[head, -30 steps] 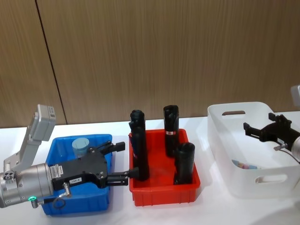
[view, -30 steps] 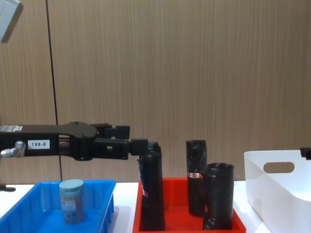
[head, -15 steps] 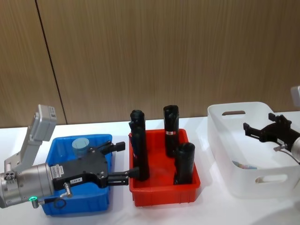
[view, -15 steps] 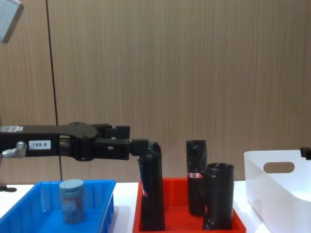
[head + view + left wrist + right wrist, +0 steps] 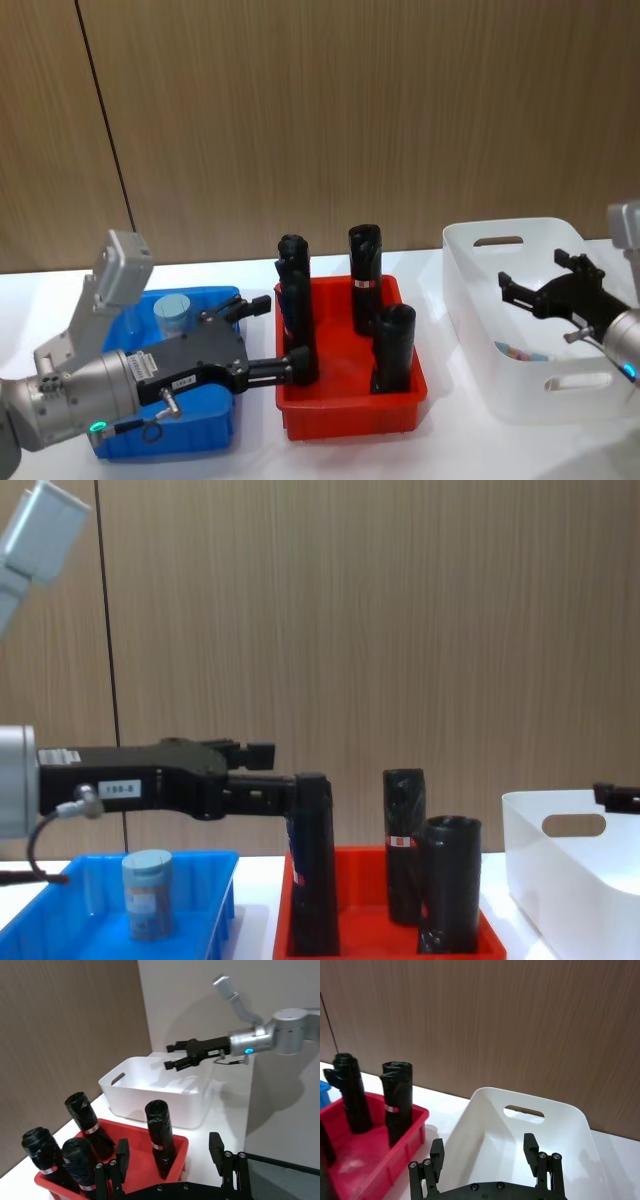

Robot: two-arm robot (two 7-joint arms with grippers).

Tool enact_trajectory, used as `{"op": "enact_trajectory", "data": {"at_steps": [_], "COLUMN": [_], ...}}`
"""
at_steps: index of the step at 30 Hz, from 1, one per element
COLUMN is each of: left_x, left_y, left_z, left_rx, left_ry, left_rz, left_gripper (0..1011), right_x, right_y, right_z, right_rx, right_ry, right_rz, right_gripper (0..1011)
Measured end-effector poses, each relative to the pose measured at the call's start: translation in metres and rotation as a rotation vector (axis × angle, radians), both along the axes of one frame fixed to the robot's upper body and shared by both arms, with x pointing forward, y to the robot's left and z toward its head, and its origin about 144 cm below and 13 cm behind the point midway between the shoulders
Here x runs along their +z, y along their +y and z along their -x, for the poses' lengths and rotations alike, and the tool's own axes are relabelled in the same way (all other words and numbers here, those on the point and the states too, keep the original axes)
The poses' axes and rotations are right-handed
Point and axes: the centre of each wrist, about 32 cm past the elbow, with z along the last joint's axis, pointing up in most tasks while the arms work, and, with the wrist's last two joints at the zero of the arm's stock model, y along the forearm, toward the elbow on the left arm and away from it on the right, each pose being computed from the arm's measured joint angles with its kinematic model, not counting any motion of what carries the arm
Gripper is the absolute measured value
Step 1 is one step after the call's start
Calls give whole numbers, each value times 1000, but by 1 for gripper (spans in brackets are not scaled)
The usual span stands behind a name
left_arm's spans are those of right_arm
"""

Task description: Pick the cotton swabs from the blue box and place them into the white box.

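Note:
One tub of cotton swabs stands upright at the back of the blue box, also seen from the chest as cotton swabs in the blue box. My left gripper is open and empty. It hangs above the blue box's right rim, its fingertips reaching over the red bin beside a black roll. My right gripper hovers open and empty over the white box. Another tub lies on that box's floor. From the right wrist view the open right gripper looks down into the white box.
A red bin between the two boxes holds several tall black rolls, which rise above the bin walls. The white tabletop lies in front. A wooden wall stands behind the table.
My left arm has shifted right, bringing the fingertips farther over the red bin. My right gripper has moved left over the white box.

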Motion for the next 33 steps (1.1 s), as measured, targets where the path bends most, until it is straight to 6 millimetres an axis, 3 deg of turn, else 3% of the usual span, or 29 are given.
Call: {"op": "enact_trajectory", "data": {"at_steps": [33], "left_x": [-13], "left_y": [-54], "left_z": [25], "left_rx": [313], "left_ry": [-127], "left_rz": [-34], "left_gripper": [1004], "right_x": [5], "right_y": [69], "right_z": [95], "right_rx": [20], "right_ry": [-157], "right_rz": [-121], "right_gripper": [1002]}}
